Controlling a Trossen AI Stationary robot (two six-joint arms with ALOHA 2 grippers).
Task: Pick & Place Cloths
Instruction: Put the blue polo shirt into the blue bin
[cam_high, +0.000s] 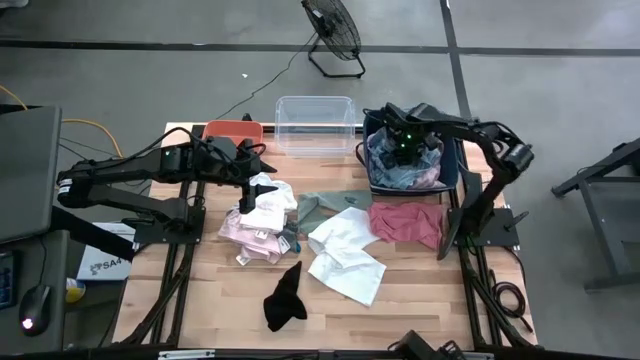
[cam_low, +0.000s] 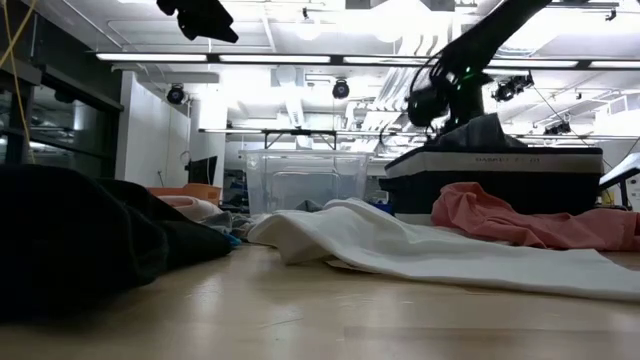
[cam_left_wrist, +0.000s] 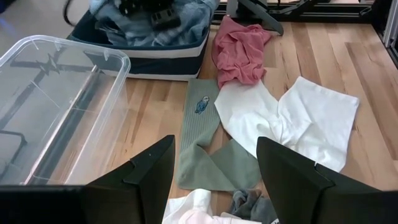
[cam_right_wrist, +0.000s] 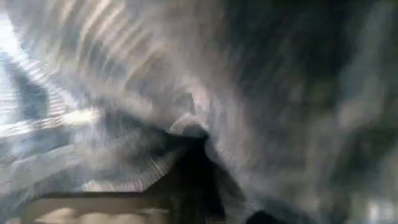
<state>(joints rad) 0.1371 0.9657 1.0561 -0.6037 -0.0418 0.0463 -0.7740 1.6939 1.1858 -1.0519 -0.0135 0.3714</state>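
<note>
My left gripper (cam_high: 256, 170) hangs open, high above the table (cam_low: 200, 18), over a heap of white (cam_high: 268, 195) and pale pink cloth (cam_high: 255, 232). Its wrist view looks down on the olive green cloth (cam_left_wrist: 199, 137), the white cloth (cam_left_wrist: 298, 118), the dark red cloth (cam_left_wrist: 239, 46) and a small grey piece (cam_left_wrist: 249, 202), all lying on the wood. A black cloth (cam_high: 285, 300) lies near the table's near edge. My right gripper (cam_high: 402, 140) reaches down into the dark blue bin (cam_left_wrist: 155, 62), among the blue-striped cloth (cam_left_wrist: 180, 18). Its wrist view shows only blurred striped fabric.
An orange bin (cam_high: 232, 130) and a clear bin (cam_high: 315, 122) stand along the table's far edge, left of the dark blue bin. Bare wood shows at the near corners (cam_high: 450, 300). A floor fan (cam_high: 335, 35) stands beyond the table.
</note>
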